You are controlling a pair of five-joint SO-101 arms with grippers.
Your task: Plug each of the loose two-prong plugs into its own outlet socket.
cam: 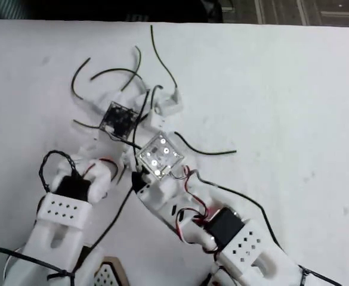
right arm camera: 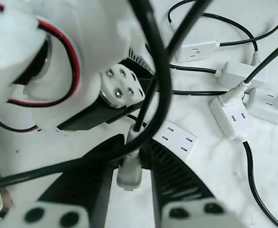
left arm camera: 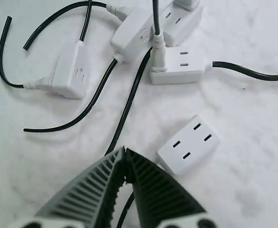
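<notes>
White table (cam: pixel 293 89) under your arms: your right claw (right arm camera: pixel 132 148) clamps plug (right arm camera: pixel 129 175); your left claw (left arm camera: pixel 125 155) pinched shut, near outlet socket (left arm camera: pixel 188 144).

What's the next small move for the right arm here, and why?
Probably ease the plug pinched in the right gripper toward the outlet block just beyond its fingertips, lining it up with a slot pair. That block's slots look empty, and it lies nearest.
</notes>
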